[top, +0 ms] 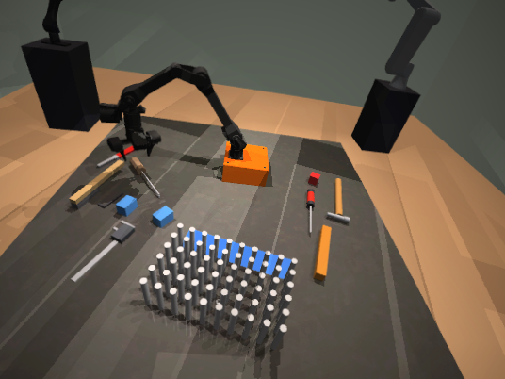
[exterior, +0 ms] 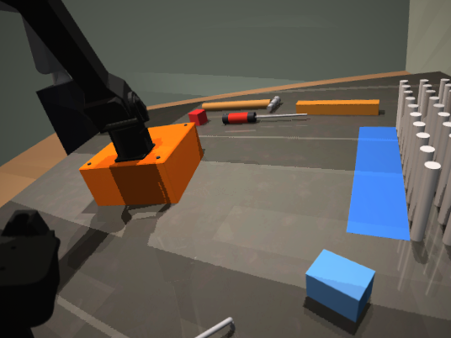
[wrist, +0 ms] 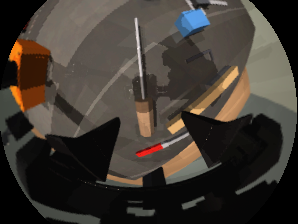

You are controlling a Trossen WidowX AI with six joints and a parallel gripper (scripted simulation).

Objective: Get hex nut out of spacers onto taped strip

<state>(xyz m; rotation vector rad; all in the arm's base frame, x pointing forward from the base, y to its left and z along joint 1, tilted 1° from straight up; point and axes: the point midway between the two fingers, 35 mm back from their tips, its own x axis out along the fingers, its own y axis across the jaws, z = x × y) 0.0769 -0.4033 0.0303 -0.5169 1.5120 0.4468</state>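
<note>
My gripper (top: 137, 155) (wrist: 151, 117) is open and empty at the far left, above the wooden-handled tool. That tool's handle (top: 137, 165) (wrist: 145, 117) lies under the fingers, its metal shaft pointing away; the shaft looks straight to its tip (exterior: 216, 327). A red-handled tool (top: 126, 152) (wrist: 150, 150) lies beyond it. A grey-headed tool with a long blade (top: 123, 232) lies left of the spacers. The spacers (top: 203, 312) (exterior: 424, 202) stand upright in rows. The blue taped strip (top: 285, 270) (exterior: 379, 185) lies along their arm side. I cannot make out the nut.
Blue blocks (top: 126, 205) (top: 163, 217) (exterior: 336, 282) (wrist: 194, 22), a yellow bar (top: 96, 183) (wrist: 205, 100) and a thin black piece (top: 110, 201) lie left. A red cube (top: 314, 178), screwdriver (top: 310, 198), hammer (top: 338, 195) and orange bar (top: 323, 252) lie right. The arm stands on an orange base (top: 245, 174).
</note>
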